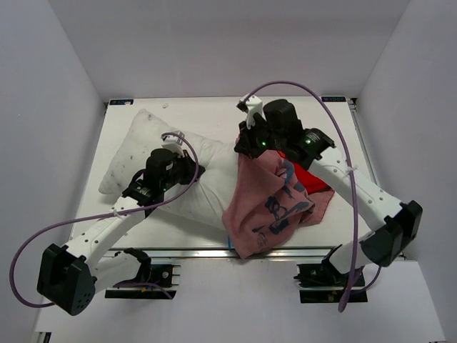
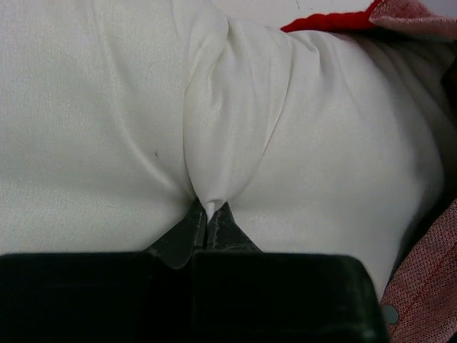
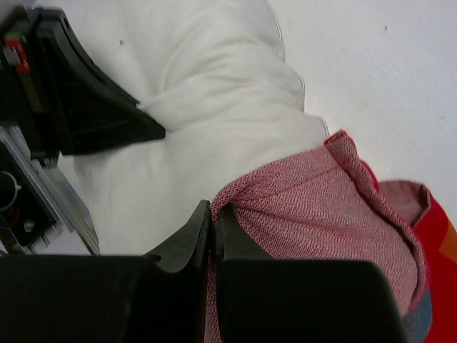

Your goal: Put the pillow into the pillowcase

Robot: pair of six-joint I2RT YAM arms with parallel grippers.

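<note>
Sleeving step, judged early. Lay the large plain white puffy rectangular pillow (image 1: 153,146) slantwise across the left and middle of the white bench (image 1: 207,111), far corner pointed, near end meeting the cover at mid-bench. Pinched a raised ridge of its soft, smooth cloth in the left gripper (image 2: 209,211), jaws closed tight on that fold, with creases fanning up from the pinch. Gathered the hem of the thin floppy pillowcase (image 1: 268,204) in the right gripper (image 3: 213,214), jaws drawn to a slit on the cloth and lifted, so that the cover hung in a loose drape toward the near edge. Showed mostly the faded pink reverse, finely woven and speckled, with navy-blue patches; showed the red-orange face only at the right side. Covered the pillow's near end partly. Could not tell whether that end sat inside the mouth or merely under one layer.

Next move, as judged: called for spreading the mouth with the right gripper while feeding the pillow toward it with the left. Risked catching both layers of so limp a cloth, and bunching of the springy filling at the hem.
</note>
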